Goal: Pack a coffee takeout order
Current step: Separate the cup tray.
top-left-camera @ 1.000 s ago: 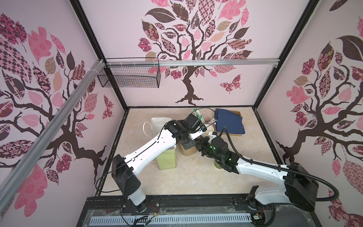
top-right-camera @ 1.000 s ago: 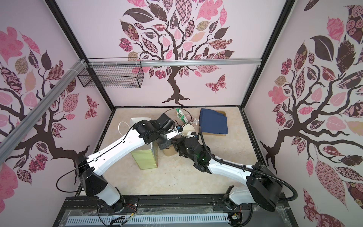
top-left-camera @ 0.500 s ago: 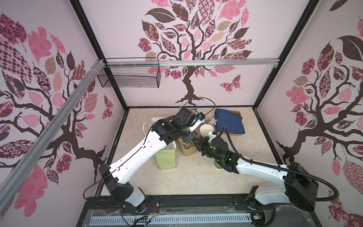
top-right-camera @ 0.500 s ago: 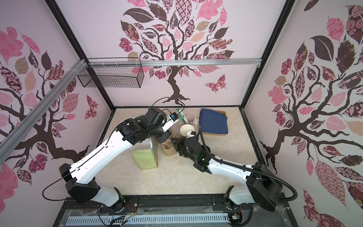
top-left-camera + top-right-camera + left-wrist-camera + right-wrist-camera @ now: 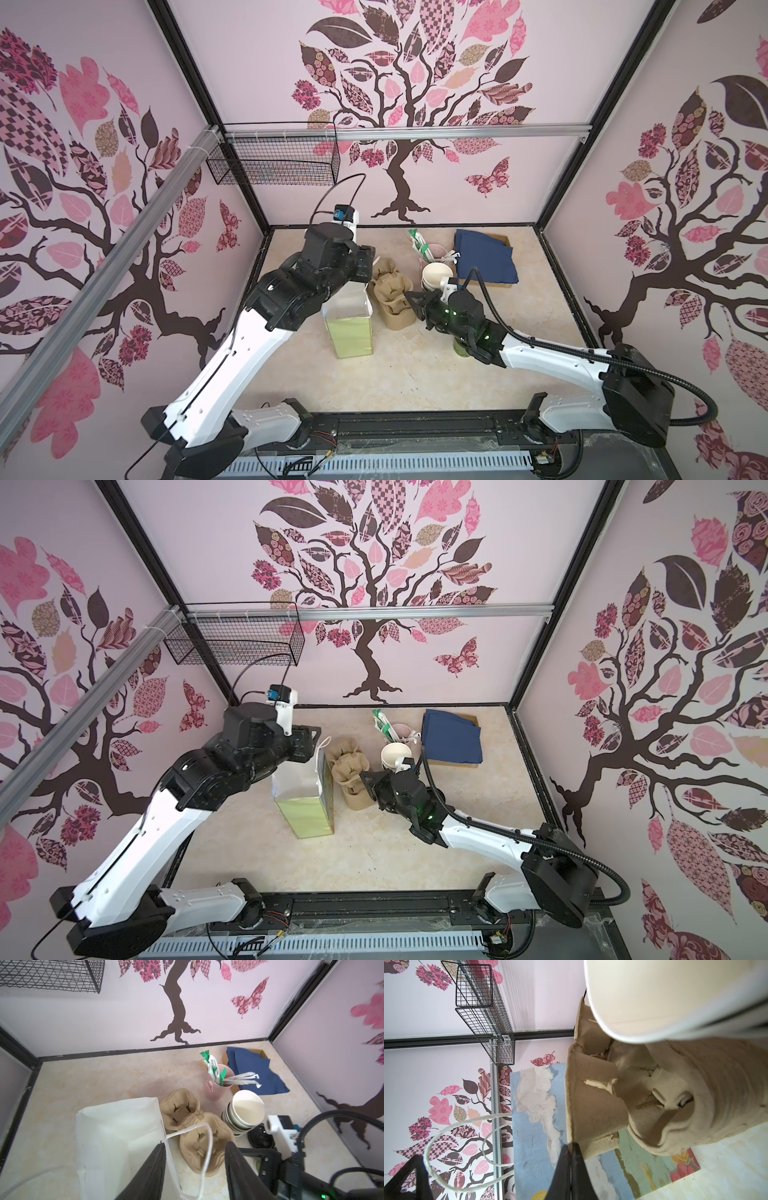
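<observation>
A pale green paper bag with white rope handles (image 5: 350, 332) (image 5: 305, 812) (image 5: 116, 1136) stands upright with its mouth open, just left of centre in both top views, on the beige marbled counter (image 5: 415, 374). Just beside its right side sits the tan moulded-pulp two-cup carrier (image 5: 390, 293) (image 5: 349, 771) (image 5: 187, 1113) (image 5: 591, 1095).

The left pincer (image 5: 195, 1145) hangs over the bag's mouth with its fingers spread. One white handle loop (image 5: 209, 1147) runs through the gap.

The right pincer (image 5: 570, 1146) (image 5: 409, 297) reaches in from right of centre. Its tips are pressed together right at the carrier's rim, and I cannot tell whether any pulp is caught between them.

The olive-green paper cup (image 5: 460, 350) stands lower right of centre in a top view, mostly hidden under the right arm.

The navy napkin (image 5: 484, 257) (image 5: 451, 737) (image 5: 253, 1072) lies at the upper right of the counter on a brown cardboard tray (image 5: 505, 241). Left of it are a stack of white-lined paper cups (image 5: 436, 274) (image 5: 247, 1109) and a pink cup of wrapped straws (image 5: 216, 1088). A loose black lid (image 5: 259, 1136) lies beside the stack.
</observation>
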Available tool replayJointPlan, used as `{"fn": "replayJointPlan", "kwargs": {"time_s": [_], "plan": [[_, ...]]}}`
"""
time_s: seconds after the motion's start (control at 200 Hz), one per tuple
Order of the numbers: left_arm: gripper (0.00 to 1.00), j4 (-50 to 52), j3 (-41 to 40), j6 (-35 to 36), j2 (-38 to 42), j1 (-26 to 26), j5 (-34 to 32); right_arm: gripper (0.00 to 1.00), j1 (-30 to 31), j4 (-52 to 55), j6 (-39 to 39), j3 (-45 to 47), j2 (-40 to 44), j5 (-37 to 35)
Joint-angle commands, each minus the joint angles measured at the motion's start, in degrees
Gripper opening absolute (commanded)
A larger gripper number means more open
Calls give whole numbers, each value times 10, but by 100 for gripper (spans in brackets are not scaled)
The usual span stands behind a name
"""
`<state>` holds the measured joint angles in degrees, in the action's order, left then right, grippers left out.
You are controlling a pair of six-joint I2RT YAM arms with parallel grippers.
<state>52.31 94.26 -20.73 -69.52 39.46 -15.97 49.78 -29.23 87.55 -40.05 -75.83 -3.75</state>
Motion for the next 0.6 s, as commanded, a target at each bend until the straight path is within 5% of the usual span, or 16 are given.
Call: {"fn": "replayJointPlan", "kwargs": {"time_s": [0.0, 0.25, 0.4, 0.59], "plan": [[49, -21, -20, -78, 6, 1, 30, 0, -4, 3, -23, -11, 29, -3], [51, -18, 25, -144, 1, -3, 45, 0, -38, 17, -60, -70, 25, 26], [51, -9, 17, -252, 25, -70, 112, 0, -51, 54, -86, -115, 30, 47], [51, 10, 42, -289, 42, -77, 91, 0, -71, 169, -139, -181, 49, 31]]}}
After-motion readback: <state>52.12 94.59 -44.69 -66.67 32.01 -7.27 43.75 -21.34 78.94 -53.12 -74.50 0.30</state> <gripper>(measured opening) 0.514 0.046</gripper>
